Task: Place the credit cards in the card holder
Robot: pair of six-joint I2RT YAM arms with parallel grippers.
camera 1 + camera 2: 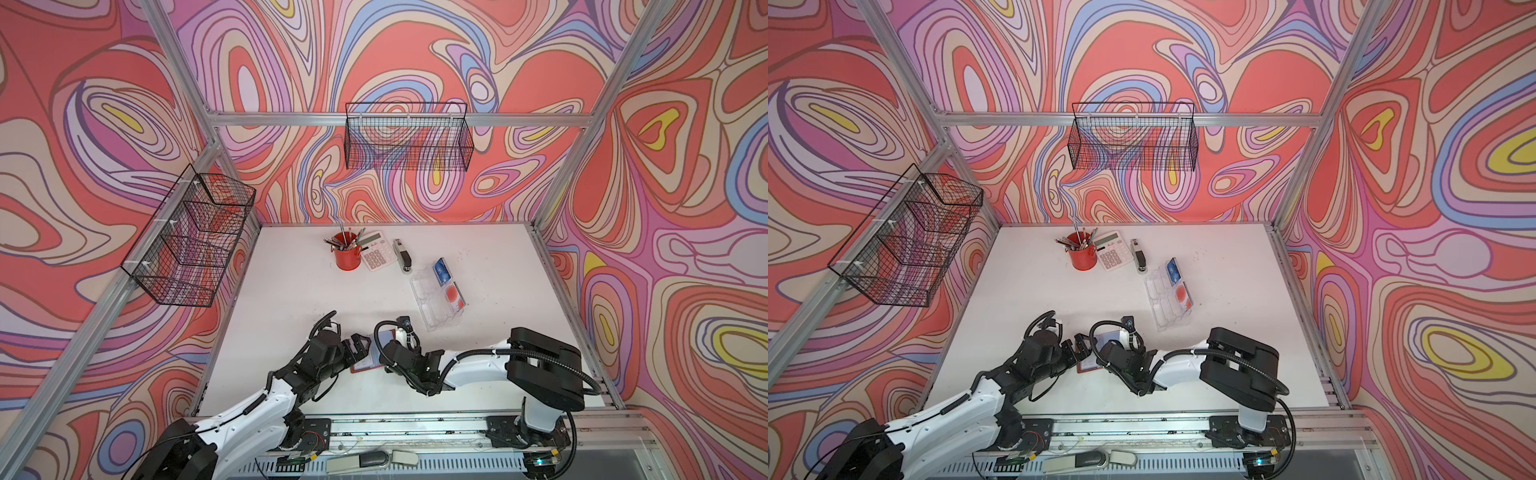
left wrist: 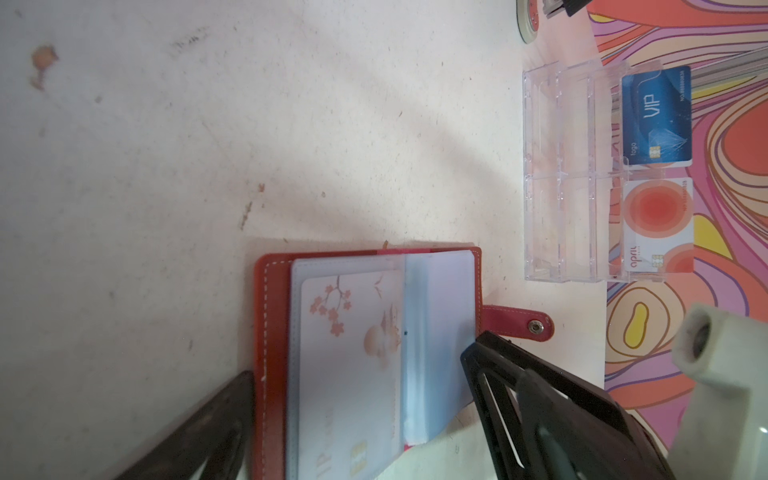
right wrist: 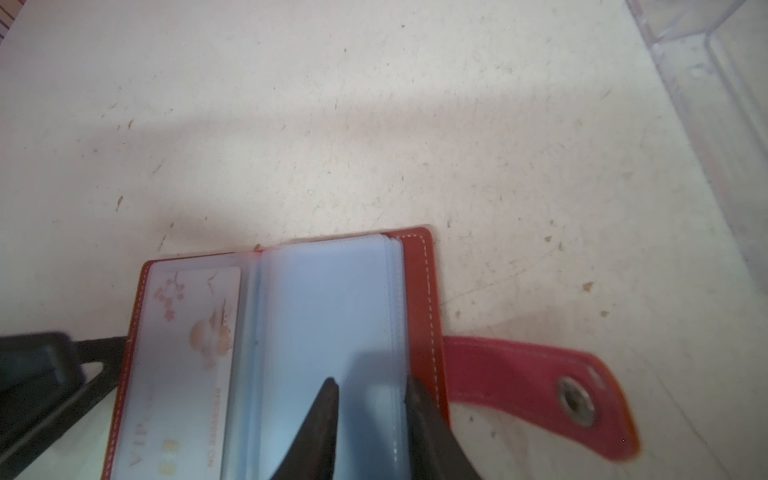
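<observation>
The red card holder (image 2: 272, 332) (image 3: 428, 291) lies open on the white table, with part of it showing in both top views (image 1: 365, 368) (image 1: 1089, 368). A pale blossom-print card (image 2: 349, 353) (image 3: 187, 353) sits in one of its clear sleeves. My left gripper (image 2: 359, 363) (image 1: 360, 345) is open wide, with a finger on either side of the holder. My right gripper (image 3: 370, 386) (image 1: 388, 353) has its jaws a narrow way apart over the empty sleeve page, at its outer edge. A blue VIP card (image 2: 656, 116) (image 1: 440, 268) and a pale card with a red circle (image 2: 658, 224) (image 1: 453, 296) stand apart in a tray.
The clear acrylic tray (image 1: 428, 309) (image 2: 561, 178) holding the two cards lies to the right of the grippers. At the back stand a red pen cup (image 1: 346, 255), a calculator (image 1: 376, 251) and a stapler (image 1: 402, 255). Wire baskets hang on the left wall and the back wall.
</observation>
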